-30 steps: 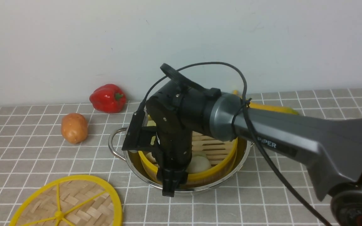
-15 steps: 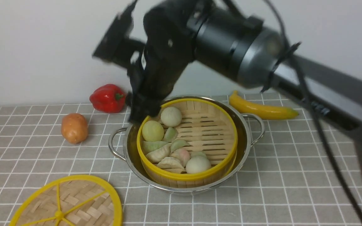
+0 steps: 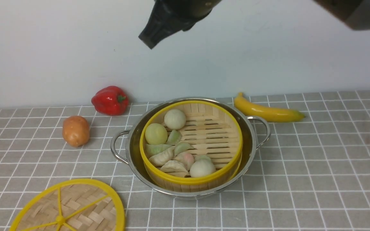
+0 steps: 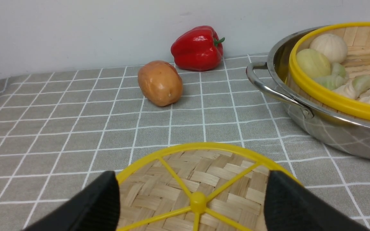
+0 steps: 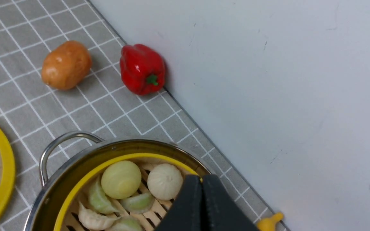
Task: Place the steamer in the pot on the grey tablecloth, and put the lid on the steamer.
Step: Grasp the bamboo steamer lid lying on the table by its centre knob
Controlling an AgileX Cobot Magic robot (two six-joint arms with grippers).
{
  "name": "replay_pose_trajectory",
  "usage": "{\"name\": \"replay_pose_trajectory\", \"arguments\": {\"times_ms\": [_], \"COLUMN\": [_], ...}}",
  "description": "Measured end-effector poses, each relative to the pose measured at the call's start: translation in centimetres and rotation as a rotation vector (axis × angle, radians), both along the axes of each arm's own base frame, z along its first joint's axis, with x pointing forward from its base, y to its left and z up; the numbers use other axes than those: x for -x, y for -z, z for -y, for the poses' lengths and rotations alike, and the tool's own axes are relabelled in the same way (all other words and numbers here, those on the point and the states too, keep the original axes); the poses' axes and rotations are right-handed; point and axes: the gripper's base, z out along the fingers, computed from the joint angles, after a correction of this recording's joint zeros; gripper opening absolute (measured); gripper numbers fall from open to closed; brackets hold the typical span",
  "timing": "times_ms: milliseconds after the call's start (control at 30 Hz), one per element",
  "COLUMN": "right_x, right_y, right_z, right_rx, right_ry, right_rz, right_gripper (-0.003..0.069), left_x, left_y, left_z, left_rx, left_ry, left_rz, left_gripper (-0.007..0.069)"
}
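Directly beneath the right gripper [image 5: 202, 189], whose two dark fingers are pressed flat together on nothing, sits the steamer [image 3: 192, 146]. It is a round basket of pale bamboo slats with a yellow rim, nested inside the shiny steel pot [image 3: 251, 141] on the grey tablecloth [image 3: 316, 154]. Toy buns and dumplings crowd the side of its slatted floor nearer this gripper, and the other side is bare. The steamer stands uncovered. The right arm hangs high above the pot, with only its downward-angled tip showing at the top edge of the front view. The left gripper [image 4: 191, 192] is low over the lid [image 3: 69, 208], fingers spread wide to either side of the yellow hub; whether they touch it cannot be told. Ahead of it lie a potato [image 4: 160, 82] and a red pepper [image 4: 197, 48].
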Motion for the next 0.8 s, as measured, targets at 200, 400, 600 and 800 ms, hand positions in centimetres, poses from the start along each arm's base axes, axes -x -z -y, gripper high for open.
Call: {"name": "replay_pose_trajectory", "arguments": {"times_ms": [200, 400, 600, 800], "right_x": [0.4, 0.5, 0.4, 3.1], "right_y": [0.0, 0.1, -0.5, -3.0], "right_z": [-0.3, -0.5, 0.3, 5.3], "right_rx": [-0.037, -0.066, -0.093, -0.126], "right_ry": [-0.025, -0.026, 0.009, 0.085], "right_rz": [-0.037, -0.064, -0.065, -0.060], "right_gripper": [-0.0005, 0.0010, 0.0027, 0.0048], "left_x": [0.0, 0.0, 0.0, 0.0], "left_y": [0.0, 0.0, 0.0, 0.0], "left_z": [0.0, 0.0, 0.0, 0.0], "left_rx": [0.000, 0.000, 0.000, 0.000], "left_ry": [0.000, 0.000, 0.000, 0.000], "left_rz": [0.000, 0.000, 0.000, 0.000], "left_gripper": [0.0557, 0.0557, 0.0557, 0.0557]}}
